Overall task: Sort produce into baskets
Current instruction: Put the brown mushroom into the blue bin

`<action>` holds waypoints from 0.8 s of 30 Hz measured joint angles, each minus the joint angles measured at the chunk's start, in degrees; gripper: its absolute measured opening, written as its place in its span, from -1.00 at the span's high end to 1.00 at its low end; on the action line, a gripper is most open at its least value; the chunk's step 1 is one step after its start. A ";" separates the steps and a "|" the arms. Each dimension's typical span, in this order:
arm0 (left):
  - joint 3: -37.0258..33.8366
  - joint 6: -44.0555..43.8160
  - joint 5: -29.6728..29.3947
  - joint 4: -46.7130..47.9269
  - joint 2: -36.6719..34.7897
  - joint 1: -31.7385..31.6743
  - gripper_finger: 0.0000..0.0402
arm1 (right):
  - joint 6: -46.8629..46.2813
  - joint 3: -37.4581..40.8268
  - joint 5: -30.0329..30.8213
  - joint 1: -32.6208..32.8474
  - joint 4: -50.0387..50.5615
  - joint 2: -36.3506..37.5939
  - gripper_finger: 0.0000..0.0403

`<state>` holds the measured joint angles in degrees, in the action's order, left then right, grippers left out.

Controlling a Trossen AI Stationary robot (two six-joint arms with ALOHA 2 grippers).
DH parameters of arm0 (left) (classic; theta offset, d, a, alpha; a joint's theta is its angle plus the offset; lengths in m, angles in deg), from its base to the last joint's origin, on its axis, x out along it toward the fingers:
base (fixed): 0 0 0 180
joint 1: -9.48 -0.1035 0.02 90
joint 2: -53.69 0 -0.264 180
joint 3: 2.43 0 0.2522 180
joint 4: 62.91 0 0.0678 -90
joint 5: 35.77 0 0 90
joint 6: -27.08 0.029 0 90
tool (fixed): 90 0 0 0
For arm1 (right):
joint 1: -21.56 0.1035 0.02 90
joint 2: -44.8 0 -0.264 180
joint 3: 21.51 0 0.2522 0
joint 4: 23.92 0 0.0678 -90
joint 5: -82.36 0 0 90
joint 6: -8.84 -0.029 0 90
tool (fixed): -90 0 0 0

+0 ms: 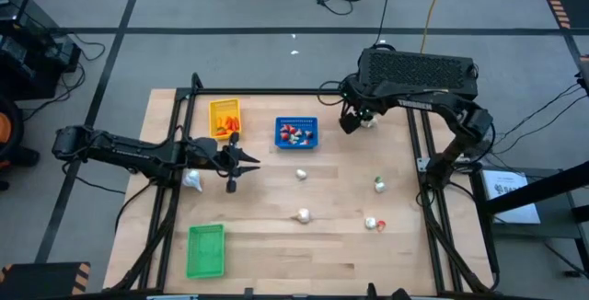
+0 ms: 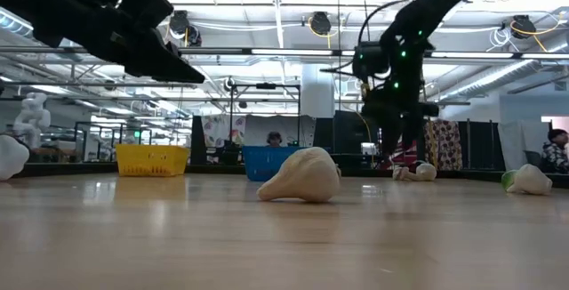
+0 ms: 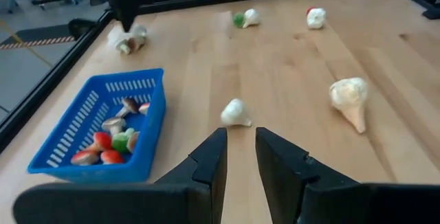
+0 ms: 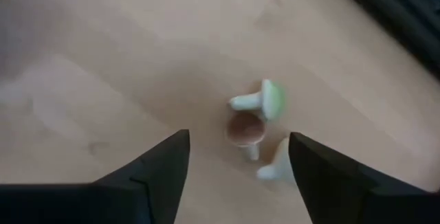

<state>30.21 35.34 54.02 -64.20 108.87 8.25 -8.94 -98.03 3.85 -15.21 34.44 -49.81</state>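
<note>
My right gripper (image 4: 239, 136) hangs open over a small cluster of toy mushrooms at the table's far right: a green-capped one (image 4: 265, 100), a brown-capped one (image 4: 244, 129) and a whitish piece (image 4: 273, 170). Its fingers stand on either side of them, touching nothing. The blue basket (image 1: 296, 132) holds several red-and-white pieces; the yellow basket (image 1: 225, 118) holds orange pieces; the green basket (image 1: 206, 249) stands near left. Whitish bulbs (image 1: 301, 174) (image 1: 303, 215) lie mid-table. My left gripper (image 3: 239, 138) waits level beside the yellow basket, slightly open, with nothing between its fingers.
A green-and-white piece (image 1: 379, 185) and a red-and-white piece (image 1: 372, 224) lie toward the table's right. Another white piece (image 1: 192, 180) lies under my left arm. A dark frame rail (image 1: 276, 91) runs along the far edge. Bare wood stretches between the bulbs and the near edge.
</note>
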 joint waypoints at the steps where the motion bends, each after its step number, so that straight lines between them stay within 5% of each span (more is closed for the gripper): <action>1: 0.00 0.05 0.00 0.20 -0.01 -0.34 0.57 | 0.45 0.00 -0.44 -0.02 0.00 -0.81 -0.20; 24: 0.00 -0.31 0.02 2.19 -0.01 -1.53 0.57 | -1.61 -0.02 -6.96 -1.58 2.45 -8.54 -0.05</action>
<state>30.21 35.02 54.05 -62.02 108.86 6.72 -10.55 -98.05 -3.11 -16.79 36.90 -58.35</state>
